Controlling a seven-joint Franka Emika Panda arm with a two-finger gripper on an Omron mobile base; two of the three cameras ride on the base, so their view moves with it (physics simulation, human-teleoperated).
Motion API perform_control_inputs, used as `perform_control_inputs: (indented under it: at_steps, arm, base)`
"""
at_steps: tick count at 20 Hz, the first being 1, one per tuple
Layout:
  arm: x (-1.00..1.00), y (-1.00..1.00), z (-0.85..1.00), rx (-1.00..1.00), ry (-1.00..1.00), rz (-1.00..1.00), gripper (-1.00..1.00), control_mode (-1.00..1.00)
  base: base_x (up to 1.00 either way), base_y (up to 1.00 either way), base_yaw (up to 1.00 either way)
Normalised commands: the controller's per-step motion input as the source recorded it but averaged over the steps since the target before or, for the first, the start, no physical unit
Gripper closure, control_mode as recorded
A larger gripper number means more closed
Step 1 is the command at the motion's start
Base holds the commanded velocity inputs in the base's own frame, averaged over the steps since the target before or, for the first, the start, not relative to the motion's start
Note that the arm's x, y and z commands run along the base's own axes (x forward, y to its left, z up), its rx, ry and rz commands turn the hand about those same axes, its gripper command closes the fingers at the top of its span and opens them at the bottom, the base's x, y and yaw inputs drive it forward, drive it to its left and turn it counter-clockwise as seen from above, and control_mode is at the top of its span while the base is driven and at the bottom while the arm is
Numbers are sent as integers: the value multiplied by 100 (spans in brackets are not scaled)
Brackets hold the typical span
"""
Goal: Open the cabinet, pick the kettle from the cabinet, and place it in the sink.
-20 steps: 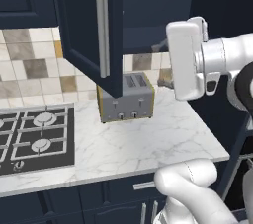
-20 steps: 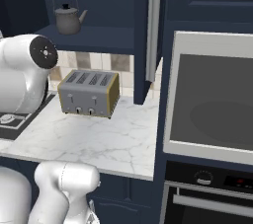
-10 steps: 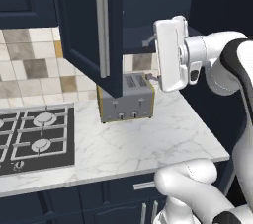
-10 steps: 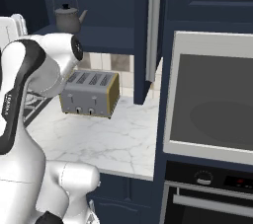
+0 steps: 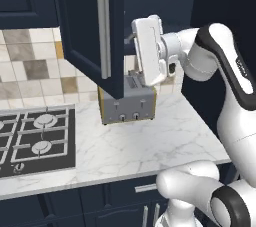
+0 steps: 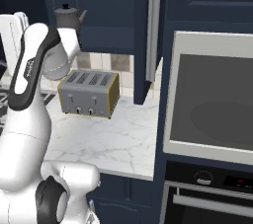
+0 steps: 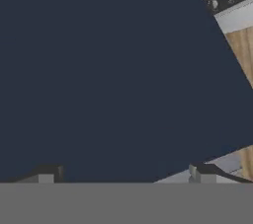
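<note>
With the cabinet [image 5: 90,26] door only partly open over the counter, you don't yet have the way in clear; your gripper [image 7: 123,173] hangs at shelf height with its fingers spread and nothing between them, facing flat navy panel, likely lining up a push to open the door wider; the kettle [image 6: 67,13] sits on the cabinet shelf above the toaster [image 6: 89,92] in the right base view, while the left base view hides it behind that door.

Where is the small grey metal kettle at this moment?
In the right base view, the small grey metal kettle stands upper left on the open navy wall cabinet's shelf, above the silver four-slot toaster.
</note>
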Motion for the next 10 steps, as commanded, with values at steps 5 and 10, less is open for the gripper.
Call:
perform_control_inputs:
  at_steps: [5,10]
  arm:
    - [28,46,-2,-1,0,15,-100,-100]
    - [15,48,-1,0,0,13,-100,-100]
  base:
    - [0,0,0]
    - [0,0,0]
